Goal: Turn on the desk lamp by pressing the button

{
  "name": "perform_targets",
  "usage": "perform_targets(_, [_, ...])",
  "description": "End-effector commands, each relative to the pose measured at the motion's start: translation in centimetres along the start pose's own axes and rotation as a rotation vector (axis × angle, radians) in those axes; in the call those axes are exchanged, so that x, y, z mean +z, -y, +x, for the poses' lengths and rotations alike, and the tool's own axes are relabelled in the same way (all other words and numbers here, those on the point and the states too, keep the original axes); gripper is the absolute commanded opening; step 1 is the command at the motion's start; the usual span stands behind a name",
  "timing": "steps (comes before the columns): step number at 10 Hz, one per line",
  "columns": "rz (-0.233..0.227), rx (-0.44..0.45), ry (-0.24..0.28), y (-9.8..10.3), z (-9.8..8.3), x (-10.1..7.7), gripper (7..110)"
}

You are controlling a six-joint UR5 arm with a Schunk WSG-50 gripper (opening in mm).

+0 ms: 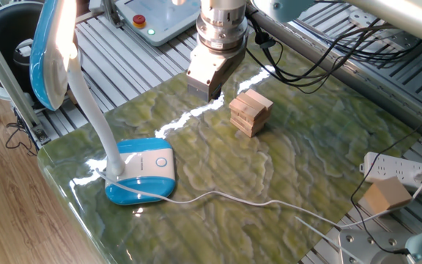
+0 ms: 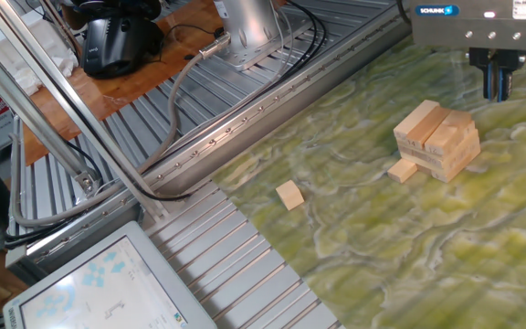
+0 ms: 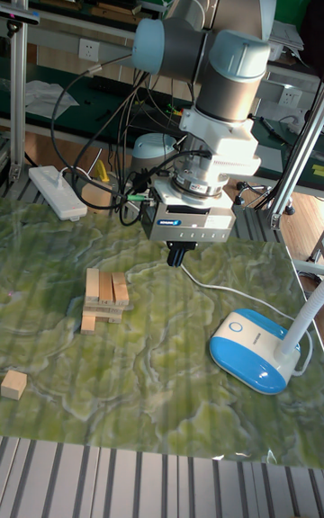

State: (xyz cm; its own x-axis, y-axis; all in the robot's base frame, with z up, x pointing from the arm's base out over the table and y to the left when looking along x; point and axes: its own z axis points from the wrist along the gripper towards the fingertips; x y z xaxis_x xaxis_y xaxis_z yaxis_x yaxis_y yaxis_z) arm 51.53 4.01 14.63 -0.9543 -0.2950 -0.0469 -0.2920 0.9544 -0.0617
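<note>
The desk lamp (image 1: 139, 169) stands near the front-left corner of the surface (image 1: 306, 169), its base at roughly 7 o'clock from the gripper (image 1: 201, 89) in one fixed view. The button (image 1: 161, 163) sits on the white top panel of the base, at the end farthest from the gooseneck. The gripper hangs above the surface, well apart from the lamp and just beside the stack of wooden blocks (image 1: 250, 111), which lies at about 4 o'clock from it. In the other fixed view the fingertips appear pressed together with no gap, so the gripper reads as clenched and carries nothing.

Risks from this position:

- Missed target. The button is small, so a slight lateral error probably lands the fingertips on the plain panel or the blue rim, and the lamp stays off.
- Base displacement. The base looks light; an off-centre or angled press may tip or slide it instead of actuating the switch.
- Cord snag. The white cord (image 1: 226, 196) trails across the surface at about 4 o'clock from the base. A low approach may catch it and drag the lamp.
- Gooseneck contact. The head (image 1: 50, 51) and curved neck rise at 9 to 11 o'clock from the base; an approach from that side risks a collision.
</note>
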Motion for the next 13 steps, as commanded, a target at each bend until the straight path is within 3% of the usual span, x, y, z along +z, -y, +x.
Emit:
perform_targets(1, [0.006, -0.002, 0.003, 0.42, 0.20, -0.16, 7])
perform_targets(10, [0.008, -0.007, 0.010, 0.80, 0.64, -0.04, 7])
perform_targets(13, [-0.010, 0.007, 0.024, 0.35, 0.45, -0.10, 7])
